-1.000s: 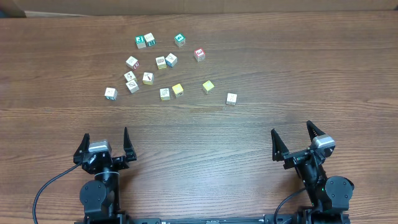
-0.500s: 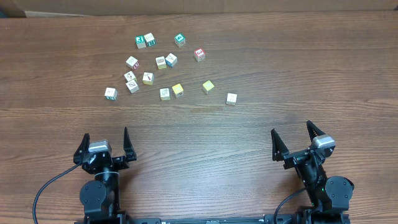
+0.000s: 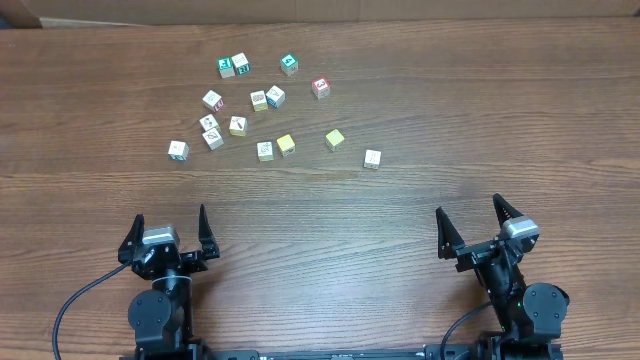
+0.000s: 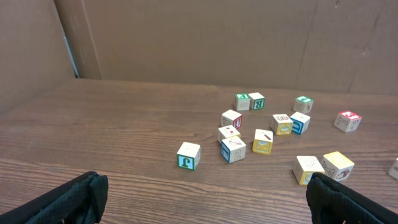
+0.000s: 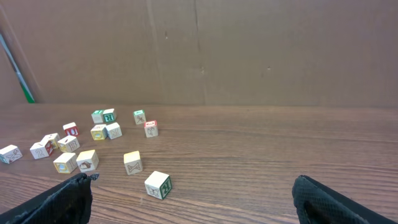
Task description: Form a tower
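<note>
The wooden cubes [image 3: 259, 100] lie singly in a loose cluster on the far left-centre of the wood-grain tabletop [image 3: 400, 210], each flat on one face, none on another. The left hand [image 3: 170, 215] and right hand [image 3: 469, 206] sit at the near edge, fingers wide apart, holding nothing. The wrist and overhead views show the brown cardboard wall [image 5: 249, 50] behind.

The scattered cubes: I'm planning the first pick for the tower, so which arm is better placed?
Left, probably. The cubes lie mostly on its side, and the left gripper, open, faces the nearest cube almost straight ahead.
</note>
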